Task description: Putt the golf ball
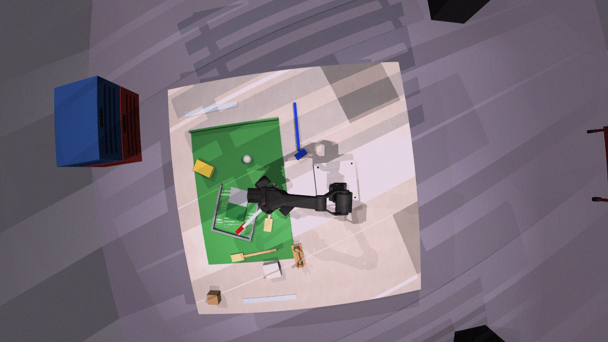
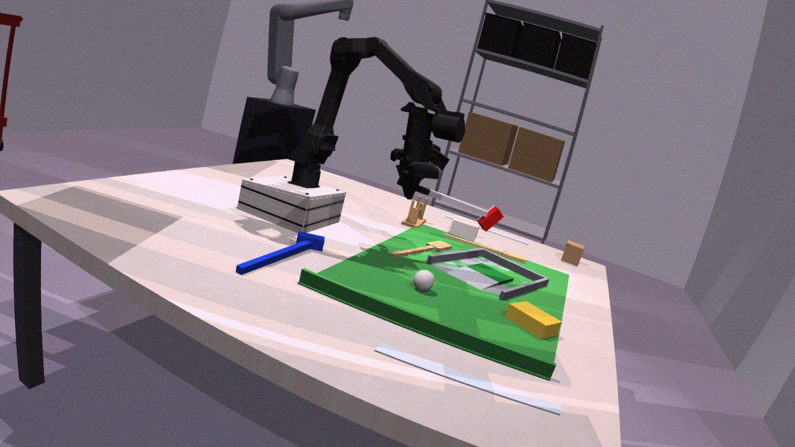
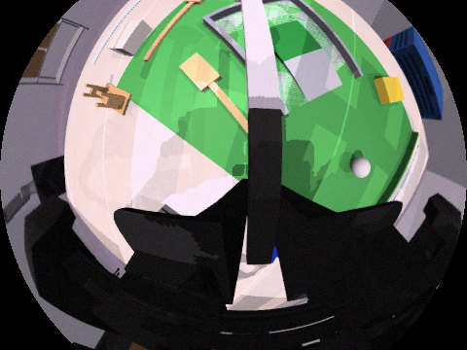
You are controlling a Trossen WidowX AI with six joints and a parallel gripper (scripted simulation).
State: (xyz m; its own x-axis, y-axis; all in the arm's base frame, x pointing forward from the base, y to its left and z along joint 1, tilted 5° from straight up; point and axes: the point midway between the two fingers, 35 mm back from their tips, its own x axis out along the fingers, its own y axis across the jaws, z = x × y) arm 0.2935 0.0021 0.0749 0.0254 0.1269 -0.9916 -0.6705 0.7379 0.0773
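My gripper (image 1: 260, 208) (image 2: 418, 191) (image 3: 256, 185) is shut on the dark grip of the red putter (image 1: 248, 221) (image 2: 461, 204) (image 3: 259, 52). It holds the putter in the air, with the white shaft pointing out over the grey-walled raised green (image 1: 217, 204) (image 2: 522, 286) (image 3: 217, 25). The red head (image 1: 240, 230) (image 2: 490, 218) is off the ground. The white golf ball (image 1: 247, 158) (image 2: 423, 280) (image 3: 361, 166) rests on the green mat (image 1: 229, 136) (image 2: 383, 275) (image 3: 325, 136), apart from the putter, on the side of the grey ramp (image 1: 237, 196) (image 2: 461, 272) (image 3: 313, 72).
A yellow block (image 1: 204, 168) (image 2: 531, 319) (image 3: 389, 89) lies on the mat. Two wooden putters (image 1: 267, 223) (image 1: 251, 255) lie near the green. A blue putter (image 1: 296, 127) (image 2: 281, 252), a wooden stand (image 1: 298, 255) (image 2: 418, 212), a grey block (image 1: 271, 270) and a brown cube (image 1: 213, 297) are on the table.
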